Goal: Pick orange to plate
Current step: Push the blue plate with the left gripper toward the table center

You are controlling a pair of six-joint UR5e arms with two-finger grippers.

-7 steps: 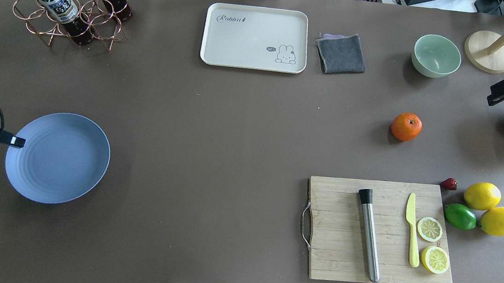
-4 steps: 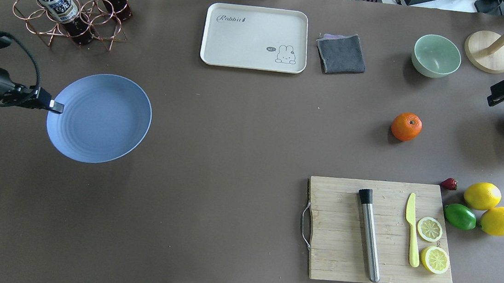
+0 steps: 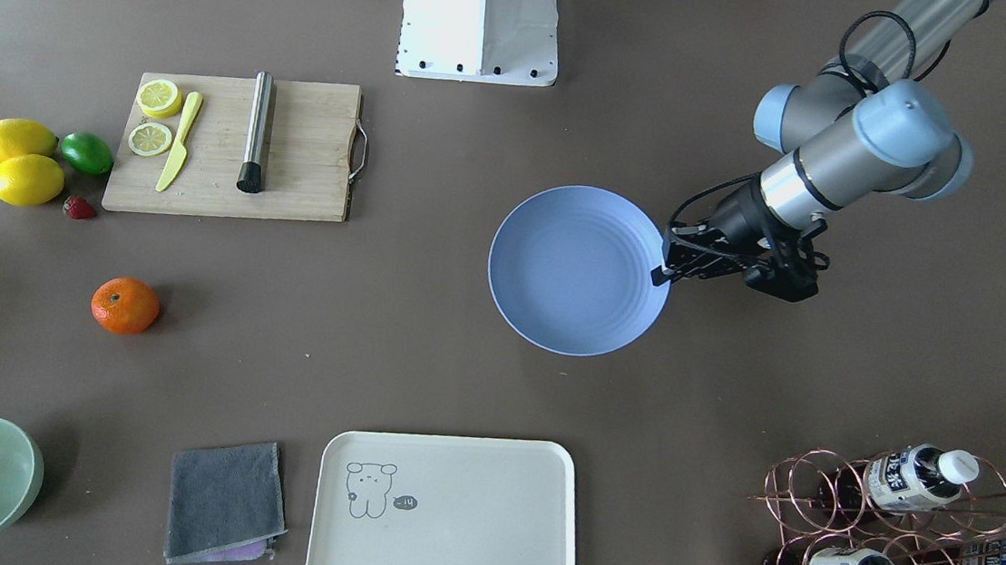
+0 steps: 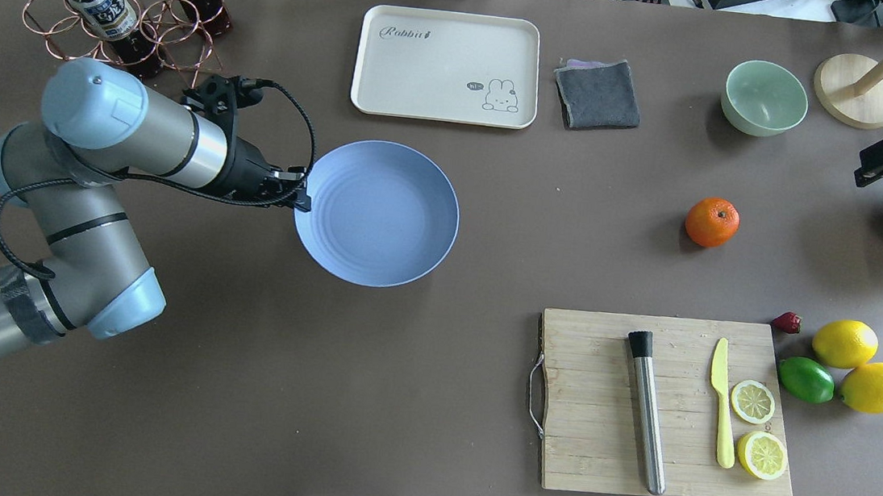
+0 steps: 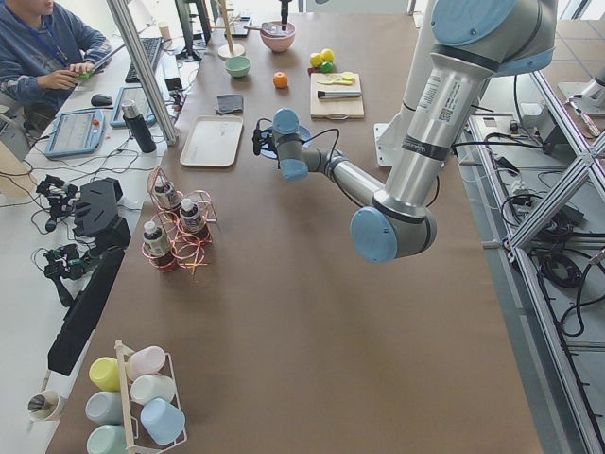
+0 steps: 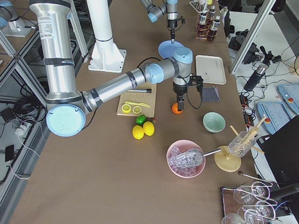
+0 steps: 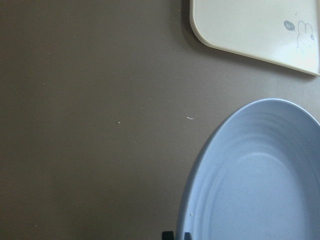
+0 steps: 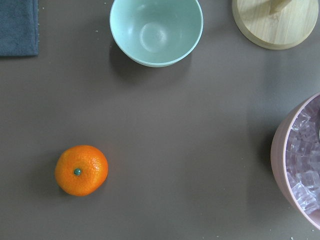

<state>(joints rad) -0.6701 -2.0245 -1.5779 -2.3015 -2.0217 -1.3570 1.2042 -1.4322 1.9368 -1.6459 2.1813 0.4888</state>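
Note:
The periwinkle-blue plate (image 4: 384,214) sits near the table's middle, in front of the cream tray; it also shows in the front view (image 3: 572,270) and fills the lower right of the left wrist view (image 7: 260,185). My left gripper (image 4: 303,201) is shut on the plate's left rim, and in the front view the gripper (image 3: 660,274) pinches that same edge. The orange (image 4: 711,222) rests alone on the table to the right, stem dot up (image 8: 81,170). My right gripper (image 4: 877,167) hangs high at the right edge, apart from the orange; its jaws are wide open.
A cutting board (image 4: 599,458) with a muddler, a yellow knife and lemon slices lies front right. Two lemons, a lime (image 4: 805,379) and a strawberry sit beside it. At the back are a green bowl (image 4: 764,98), a grey cloth, the cream tray (image 4: 447,66) and a bottle rack (image 4: 120,6). A pink ice bowl (image 8: 300,160) is far right.
My left arm has carried the plate from the table's left side rightward to the middle, still gripping its rim. The orange and the right arm have stayed in place.

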